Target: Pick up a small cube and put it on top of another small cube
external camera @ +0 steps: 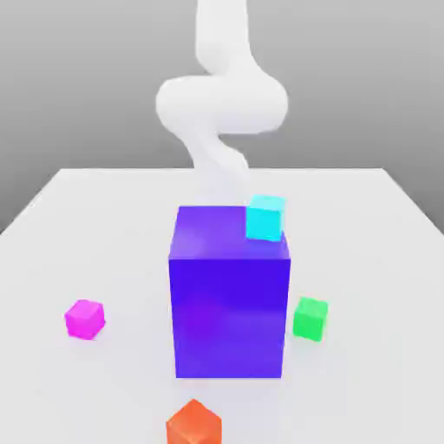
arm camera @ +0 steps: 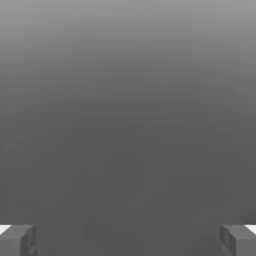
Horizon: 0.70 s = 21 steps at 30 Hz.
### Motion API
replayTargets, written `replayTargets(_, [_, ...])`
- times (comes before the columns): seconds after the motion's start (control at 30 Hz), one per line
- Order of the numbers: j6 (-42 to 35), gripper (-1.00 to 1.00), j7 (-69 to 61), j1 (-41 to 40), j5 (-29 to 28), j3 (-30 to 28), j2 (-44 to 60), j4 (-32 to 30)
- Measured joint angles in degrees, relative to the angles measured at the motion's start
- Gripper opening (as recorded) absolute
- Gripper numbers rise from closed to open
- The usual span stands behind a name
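Magenta small cube [external camera: 85,318], one green cube [external camera: 310,318], one orange cube [external camera: 193,424], one cyan cube [external camera: 264,218]

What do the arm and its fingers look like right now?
In the exterior view the arm is plain white, smooth and rounded, with bulging joints, no cables and no markings. In the hand view the two fingers are grey, blocky and square-edged, each with a white patch at its outer corner.

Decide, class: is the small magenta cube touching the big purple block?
Apart. The exterior view shows bare white table between the magenta cube and the purple block.
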Motion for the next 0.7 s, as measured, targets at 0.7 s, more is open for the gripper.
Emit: replayTargets(0.7, [28.3, 0.0, 55.04, -24.21, 1.32, -12.51, 41.04, -27.23])
